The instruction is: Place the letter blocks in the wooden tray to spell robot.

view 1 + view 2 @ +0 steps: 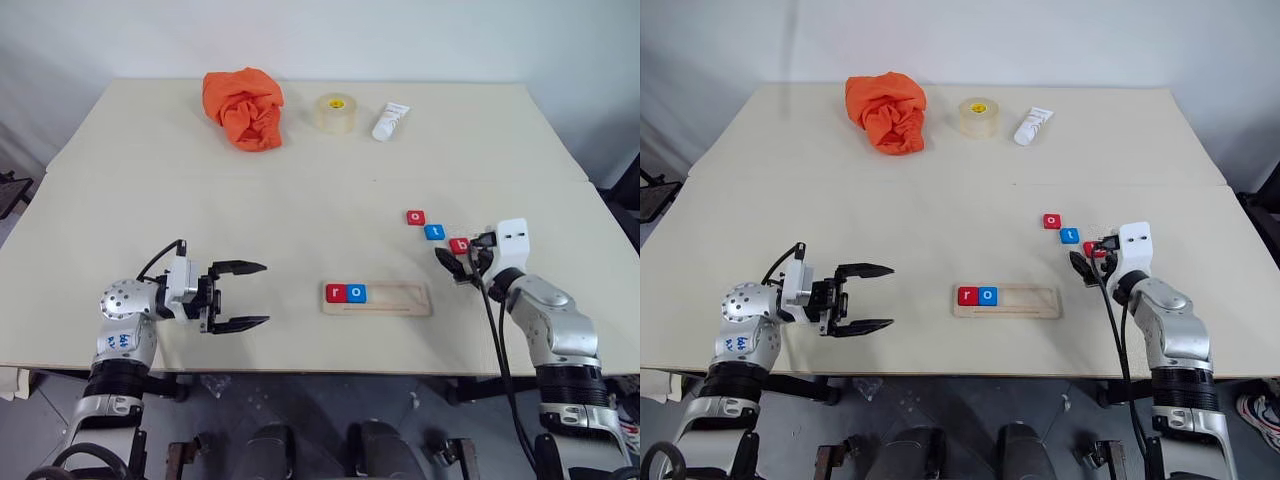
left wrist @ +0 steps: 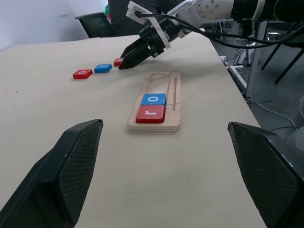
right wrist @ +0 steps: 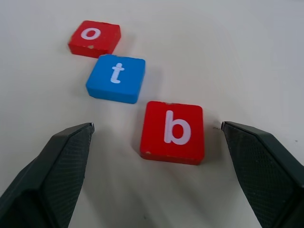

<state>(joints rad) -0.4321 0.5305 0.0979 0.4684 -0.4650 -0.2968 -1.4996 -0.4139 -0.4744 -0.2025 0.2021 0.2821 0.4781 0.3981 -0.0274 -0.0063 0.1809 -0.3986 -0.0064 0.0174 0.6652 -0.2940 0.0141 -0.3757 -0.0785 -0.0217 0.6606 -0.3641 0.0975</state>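
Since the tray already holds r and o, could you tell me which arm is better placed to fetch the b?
The right: its open pincer straddles the red b block; the left pincer hovers far across the table.

The wooden tray (image 1: 1007, 301) holds red r (image 1: 967, 296) and blue o (image 1: 987, 296) blocks, while the right gripper (image 1: 1087, 263) hovers seemingly over a red block (image 1: 1095, 249).

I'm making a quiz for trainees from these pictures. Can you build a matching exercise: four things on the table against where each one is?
Things:
1. red r block
2. red b block
3. orange cloth
4. tape roll

Places:
A. between the open right gripper's fingers
B. far side, between cloth and white tube
C. end slot of the wooden tray
D. far side, robot's left of the tape

Pairs: 1-C, 2-A, 3-D, 4-B
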